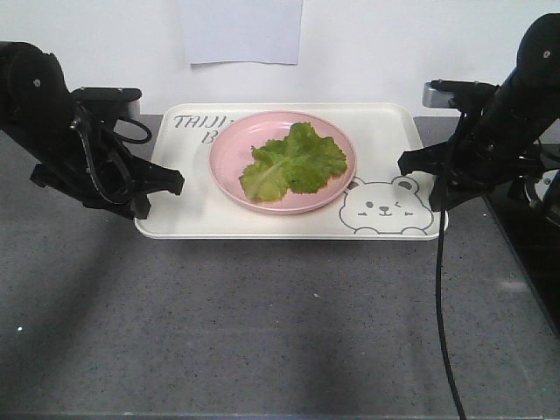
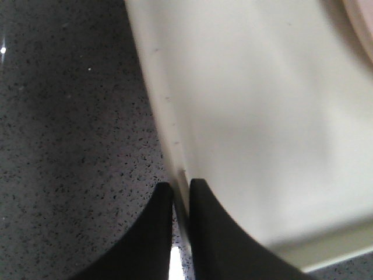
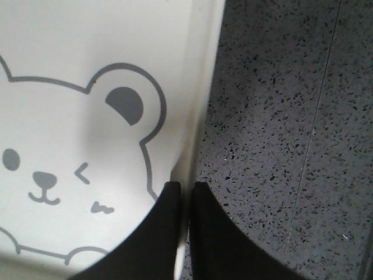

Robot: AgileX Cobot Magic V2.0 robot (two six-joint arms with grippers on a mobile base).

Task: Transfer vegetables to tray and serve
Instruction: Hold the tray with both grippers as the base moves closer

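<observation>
On the left side of the grey counter (image 1: 262, 324), the left gripper (image 1: 171, 182) has its two fingers pinched on the tray's (image 1: 385, 131) left rim; the left wrist view shows the thin cream edge caught between the nearly closed black fingers (image 2: 145, 233), one outside over the counter, one inside on the tray floor. Moving rightward, the tray is held flat, and on it sits a round pink plate (image 1: 229, 150) with the lettuce (image 1: 296, 162) lying in its middle. So the greens are on the tray only by way of the plate. Further right comes the printed bear face (image 1: 386, 207), and at the right rim the right gripper (image 1: 411, 163) is likewise clamped thinly on the edge, as the right wrist view confirms.

The tray is already up in a two-handed lift, and the grips look shallow. If one arm rises faster, the tray could tilt and the plate slide toward the low side. A rim might also slip from a pinch this narrow, dropping that end.
</observation>
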